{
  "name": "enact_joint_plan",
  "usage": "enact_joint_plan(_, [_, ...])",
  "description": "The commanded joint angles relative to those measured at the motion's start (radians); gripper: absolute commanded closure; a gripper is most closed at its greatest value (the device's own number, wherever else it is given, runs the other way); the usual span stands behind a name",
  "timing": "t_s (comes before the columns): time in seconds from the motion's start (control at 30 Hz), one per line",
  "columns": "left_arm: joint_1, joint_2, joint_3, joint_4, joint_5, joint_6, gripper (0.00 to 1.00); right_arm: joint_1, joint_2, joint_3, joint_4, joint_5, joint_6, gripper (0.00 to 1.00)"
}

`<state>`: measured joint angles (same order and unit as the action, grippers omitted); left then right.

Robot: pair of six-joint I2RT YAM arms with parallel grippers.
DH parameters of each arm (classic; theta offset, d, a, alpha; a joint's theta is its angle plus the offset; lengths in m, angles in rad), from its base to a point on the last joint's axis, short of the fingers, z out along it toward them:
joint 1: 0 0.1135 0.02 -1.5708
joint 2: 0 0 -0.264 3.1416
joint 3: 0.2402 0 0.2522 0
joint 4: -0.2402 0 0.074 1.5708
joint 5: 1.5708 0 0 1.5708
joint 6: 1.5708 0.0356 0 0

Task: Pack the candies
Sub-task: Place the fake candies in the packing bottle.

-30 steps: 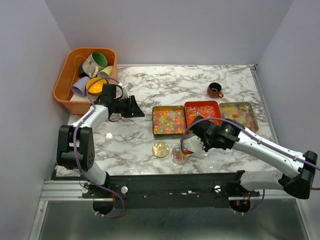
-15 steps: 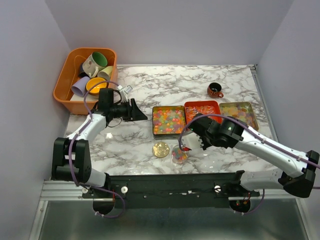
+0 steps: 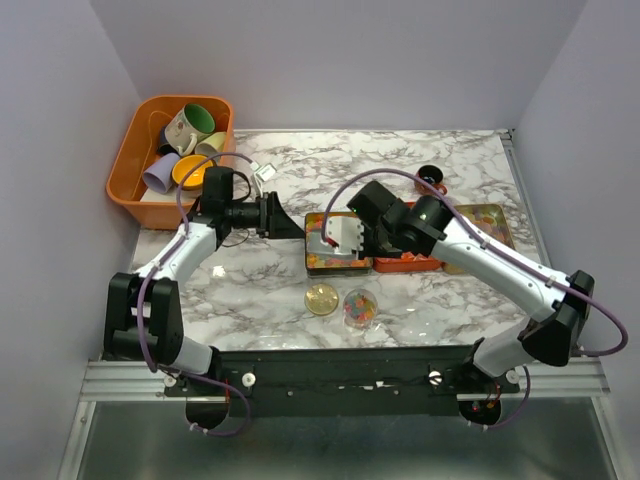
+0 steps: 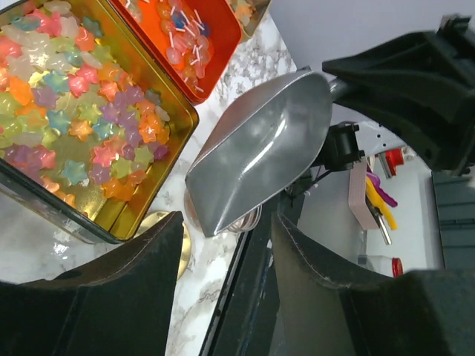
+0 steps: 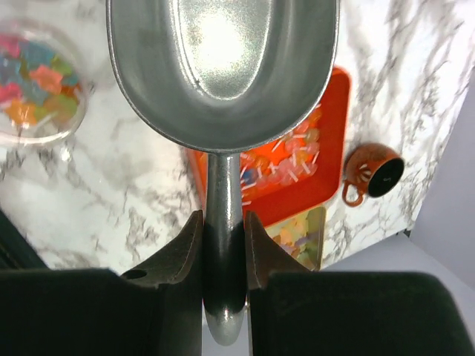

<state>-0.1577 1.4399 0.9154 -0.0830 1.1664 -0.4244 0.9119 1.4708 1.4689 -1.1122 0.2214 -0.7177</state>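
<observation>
The right arm reaches left across the counter (image 3: 330, 165), its tool (image 5: 223, 245) clamped tight on the handle of an empty metal scoop (image 5: 223, 67) raised beside the gold tin (image 4: 152, 211) of star candies (image 4: 70, 111), while the left arm stretches rightward, its tool (image 4: 226, 293) partly open, empty, near that tin.

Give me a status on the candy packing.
Done: the clear jar holds a few candies. In hand: the right gripper clamps the metal scoop, which is empty, near the star-candy tin. Left: that tin is full, and the gold disc lies beside the jar, not on it.
</observation>
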Motion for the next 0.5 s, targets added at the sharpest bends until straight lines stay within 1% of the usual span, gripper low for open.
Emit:
enact_joint_plan(0.0, [-0.025,0.074,0.083,-0.153,0.030,0.098,0.41,-0.034,0.069,0.146,0.069,-0.083,0.006,0.99])
enact_joint_plan(0.13, [-0.026,0.140,0.129,-0.153,-0.002,0.089,0.41,-0.036,0.077,0.169,0.063,-0.105,-0.006,1.00])
enact_joint_plan(0.2, [-0.026,0.161,0.143,-0.127,-0.004,0.061,0.43,-0.041,0.071,0.168,0.060,-0.126,-0.002,0.99])
enact_joint_plan(0.23, [-0.026,0.180,0.152,-0.094,0.001,0.021,0.44,-0.042,0.068,0.166,0.058,-0.131,-0.002,0.99])
enact_joint_plan(0.27, [-0.028,0.188,0.152,-0.065,0.006,-0.002,0.51,-0.050,0.065,0.162,0.058,-0.137,-0.002,1.00])
enact_joint_plan(0.3, [-0.028,0.197,0.152,-0.031,0.025,-0.031,0.56,-0.056,0.066,0.160,0.055,-0.152,-0.005,0.99])
enact_joint_plan(0.33, [-0.028,0.214,0.148,0.045,0.035,-0.103,0.62,-0.059,0.065,0.156,0.060,-0.157,-0.005,0.99])
enact_joint_plan(0.37, [-0.028,0.221,0.142,0.078,0.044,-0.140,0.72,-0.064,0.059,0.142,0.067,-0.160,-0.005,0.99])
enact_joint_plan(0.4, [-0.028,0.229,0.135,0.136,0.056,-0.189,0.76,-0.065,0.059,0.136,0.071,-0.168,-0.008,0.99])
enact_joint_plan(0.43, [-0.028,0.241,0.117,0.248,0.077,-0.238,0.79,-0.067,0.056,0.130,0.083,-0.172,-0.009,0.99])
enact_joint_plan(0.47, [-0.029,0.244,0.103,0.318,0.093,-0.357,0.87,-0.070,0.056,0.123,0.089,-0.175,-0.009,0.99])
